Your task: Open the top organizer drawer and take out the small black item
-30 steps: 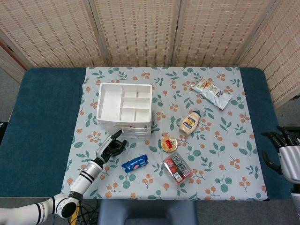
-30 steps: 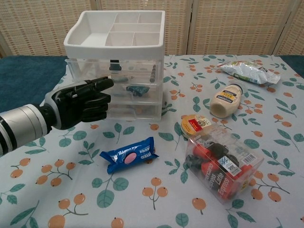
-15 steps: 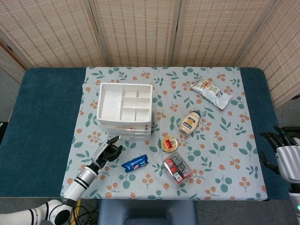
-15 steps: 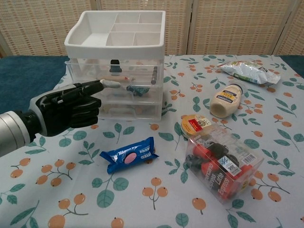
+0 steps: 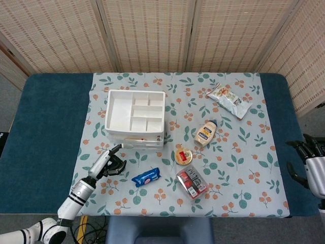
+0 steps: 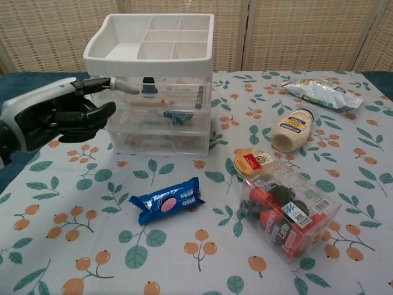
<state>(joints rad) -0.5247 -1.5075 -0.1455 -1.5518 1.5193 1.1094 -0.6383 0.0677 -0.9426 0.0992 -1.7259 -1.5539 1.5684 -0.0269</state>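
Observation:
The white organizer (image 5: pixel 134 118) stands at the back left of the patterned cloth, with a divided tray on top and clear drawers below. In the chest view its top drawer (image 6: pixel 175 92) looks shut, and a small black item (image 6: pixel 147 85) shows through the drawer's front. My left hand (image 6: pixel 55 114) hovers at the organizer's left front corner. Its forefinger stretches toward the top drawer's left end, the other fingers are curled, and it holds nothing. From above, the left hand (image 5: pixel 105 163) lies just in front of the organizer. My right hand (image 5: pixel 311 162) waits at the table's right edge with its fingers spread.
A blue cookie packet (image 6: pixel 167 200) lies in front of the organizer. To its right are a clear box of red packs (image 6: pixel 285 212), a round tin (image 6: pixel 253 162) and a mayonnaise bottle (image 6: pixel 292 130). A snack bag (image 6: pixel 322 93) lies at the back right.
My left hand has drawn back to the left and turned, so its forefinger has moved from the middle drawer's level up to the top drawer's left end. The right hand has barely moved.

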